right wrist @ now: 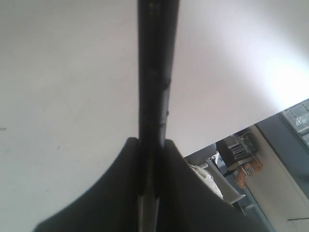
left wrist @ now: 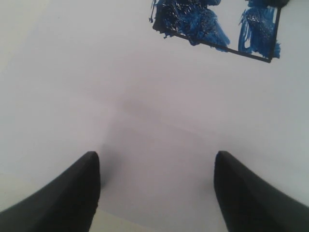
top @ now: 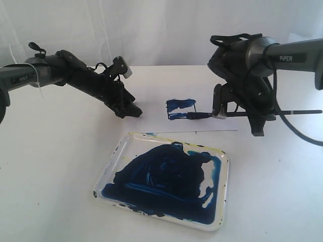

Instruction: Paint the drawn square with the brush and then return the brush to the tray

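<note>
Tray (top: 116, 164) lies nearest, smeared dark blue. Beyond it, on paper (top: 212, 126), the square (top: 181, 109) is partly painted, with the brush (top: 202, 115) tip at its near edge. Right gripper (top: 219, 108) clamps the brush handle. Left gripper (top: 128, 108) hovers beside the square, jaws wide and empty.

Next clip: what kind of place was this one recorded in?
Likely a robotics lab bench rigged for a painting trial: PIPER-marked arms over a white table, a blue-smeared tray, and what looks like a white curtain behind.
</note>
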Motion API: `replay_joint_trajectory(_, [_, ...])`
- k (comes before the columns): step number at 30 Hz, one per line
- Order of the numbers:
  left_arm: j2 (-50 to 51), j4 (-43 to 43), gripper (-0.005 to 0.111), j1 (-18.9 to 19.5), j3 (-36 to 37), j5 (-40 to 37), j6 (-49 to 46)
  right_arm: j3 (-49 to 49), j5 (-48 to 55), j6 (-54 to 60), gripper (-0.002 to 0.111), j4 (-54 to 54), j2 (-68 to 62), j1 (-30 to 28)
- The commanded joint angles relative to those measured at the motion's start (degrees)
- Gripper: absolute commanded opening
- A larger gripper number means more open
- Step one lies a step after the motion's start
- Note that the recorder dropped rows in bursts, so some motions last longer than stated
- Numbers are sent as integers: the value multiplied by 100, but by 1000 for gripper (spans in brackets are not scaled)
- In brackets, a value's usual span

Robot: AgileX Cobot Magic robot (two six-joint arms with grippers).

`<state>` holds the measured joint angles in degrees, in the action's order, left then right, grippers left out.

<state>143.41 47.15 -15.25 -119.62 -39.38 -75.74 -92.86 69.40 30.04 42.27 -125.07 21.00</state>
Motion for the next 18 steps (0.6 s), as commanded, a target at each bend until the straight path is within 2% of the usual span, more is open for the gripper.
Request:
replay_joint_trajectory(1, [15,-127,70,-19,26,-107,42,35,56,-332,0,145,126,-101])
replay_joint_trajectory(18, [15,-127,70,-19,26,-119,42,35,56,99,0,-35,43,-101])
